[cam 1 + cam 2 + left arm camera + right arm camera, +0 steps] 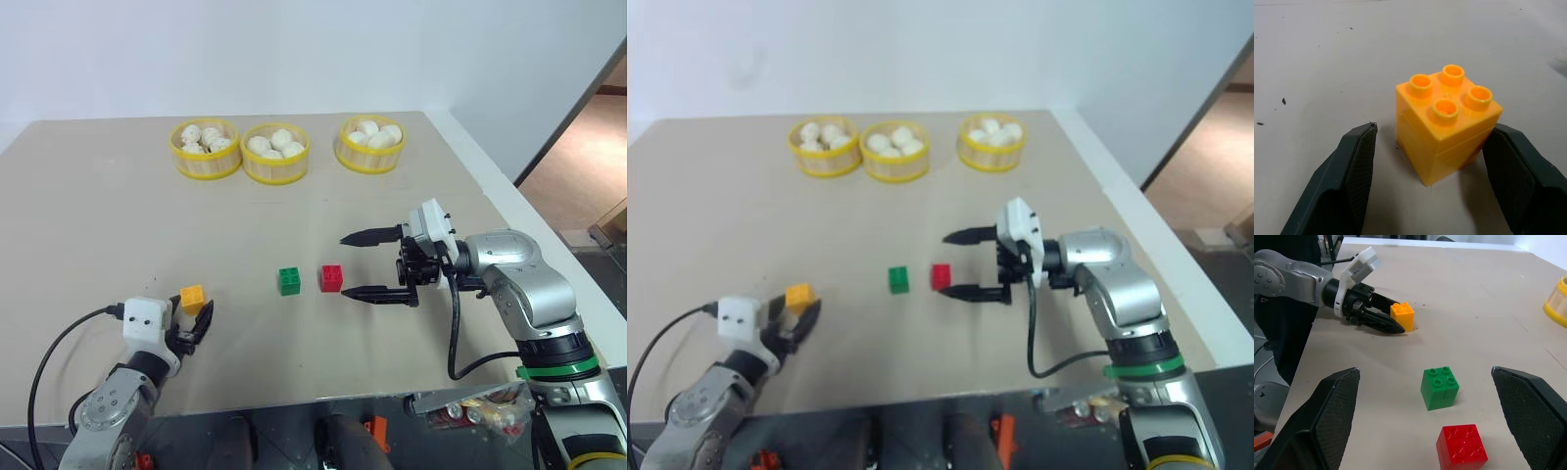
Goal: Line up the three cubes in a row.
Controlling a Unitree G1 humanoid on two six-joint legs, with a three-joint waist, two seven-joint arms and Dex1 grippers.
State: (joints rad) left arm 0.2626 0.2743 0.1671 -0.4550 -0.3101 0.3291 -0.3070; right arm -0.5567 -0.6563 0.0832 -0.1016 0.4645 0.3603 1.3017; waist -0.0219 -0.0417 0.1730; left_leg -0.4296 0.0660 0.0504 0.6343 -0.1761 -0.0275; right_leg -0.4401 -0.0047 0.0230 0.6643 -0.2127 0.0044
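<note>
Red cube [331, 278] beside green cube [289, 281], orange-yellow cube [193, 297] well apart

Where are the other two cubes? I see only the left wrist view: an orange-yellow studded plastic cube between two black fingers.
Observer: The green studded plastic cube and the red studded plastic cube sit side by side mid-table, apart from yours.
Operator: Is the right gripper near them?
Observer: Yes, the right gripper hovers open beside the red cube, holding nothing.
Operator: Anything else on the table?
Observer: Three round yellow baskets of white buns along the far edge.
</note>
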